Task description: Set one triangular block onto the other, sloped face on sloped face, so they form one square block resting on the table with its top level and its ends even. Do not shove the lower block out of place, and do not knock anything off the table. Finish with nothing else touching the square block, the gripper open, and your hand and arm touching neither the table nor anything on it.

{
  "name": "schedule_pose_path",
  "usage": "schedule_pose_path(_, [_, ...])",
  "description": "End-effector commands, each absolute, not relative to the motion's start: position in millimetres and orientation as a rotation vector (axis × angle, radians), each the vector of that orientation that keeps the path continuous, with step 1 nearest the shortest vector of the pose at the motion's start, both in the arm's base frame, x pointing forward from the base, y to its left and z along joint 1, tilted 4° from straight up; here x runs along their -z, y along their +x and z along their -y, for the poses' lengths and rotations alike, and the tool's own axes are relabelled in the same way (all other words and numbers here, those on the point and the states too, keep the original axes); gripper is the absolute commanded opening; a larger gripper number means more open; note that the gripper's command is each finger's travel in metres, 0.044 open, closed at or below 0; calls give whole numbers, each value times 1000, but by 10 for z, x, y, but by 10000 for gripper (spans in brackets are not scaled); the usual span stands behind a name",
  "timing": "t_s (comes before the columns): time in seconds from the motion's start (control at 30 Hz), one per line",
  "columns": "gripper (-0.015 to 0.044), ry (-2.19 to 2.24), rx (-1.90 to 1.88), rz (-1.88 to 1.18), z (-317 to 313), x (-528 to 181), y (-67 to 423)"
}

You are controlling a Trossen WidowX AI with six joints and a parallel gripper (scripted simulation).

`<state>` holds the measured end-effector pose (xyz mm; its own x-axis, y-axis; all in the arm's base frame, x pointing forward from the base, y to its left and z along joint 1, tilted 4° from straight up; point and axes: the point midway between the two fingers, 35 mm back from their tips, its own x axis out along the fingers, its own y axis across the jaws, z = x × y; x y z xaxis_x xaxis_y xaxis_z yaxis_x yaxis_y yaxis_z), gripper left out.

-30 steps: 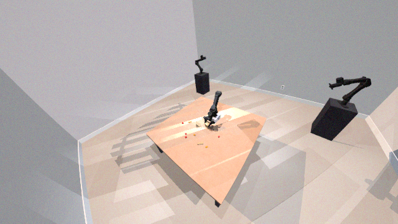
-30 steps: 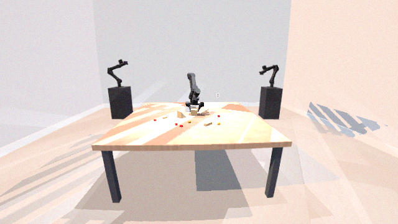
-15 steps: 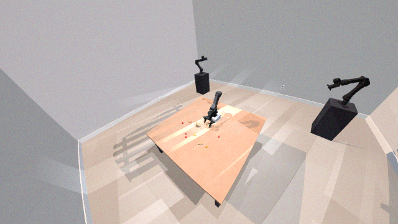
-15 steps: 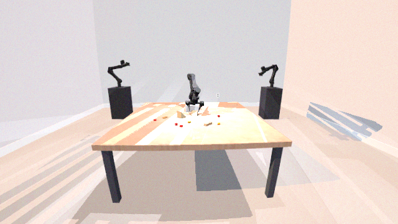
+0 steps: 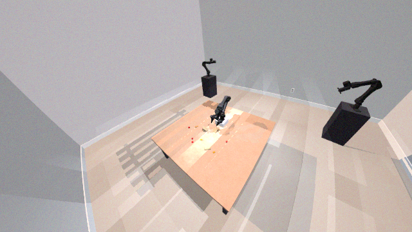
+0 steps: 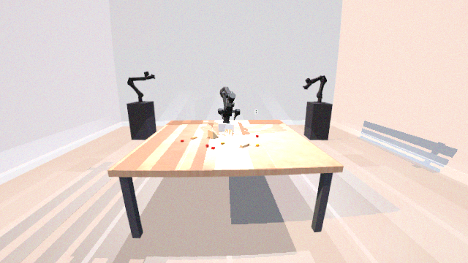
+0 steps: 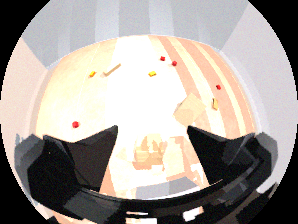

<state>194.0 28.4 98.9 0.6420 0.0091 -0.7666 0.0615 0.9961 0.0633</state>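
My gripper is open and hangs just above the wooden table near its far side. A pale triangular block lies on the table right below the open fingers, touching neither as far as I can tell. The other tan triangular block stands a short way to its left in the exterior view, apart from it. The two blocks are not joined.
Small red pieces, yellow pieces and a tan stick lie scattered in the table's middle. Two other arms on black pedestals stand on the floor behind the table.
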Motion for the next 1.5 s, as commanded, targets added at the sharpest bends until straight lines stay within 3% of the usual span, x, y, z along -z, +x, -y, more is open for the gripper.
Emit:
schedule_pose_path(0.0, [440, 98, 12, -997, -331, -846, 1655])
schedule_pose_path(0.1, [440, 97, 9, -1141, -333, -717, 1308])
schedule_pose_path(0.3, [440, 97, 10, -1150, -331, -709, 1284])
schedule_pose_path(1.0, [440, 96, 10, -1148, -377, 182, 1702])
schedule_pose_path(1.37, [440, 96, 10, -1148, -373, 211, 1701])
schedule_pose_path(1.47, [361, 97, 17, -1145, -367, 200, 1707])
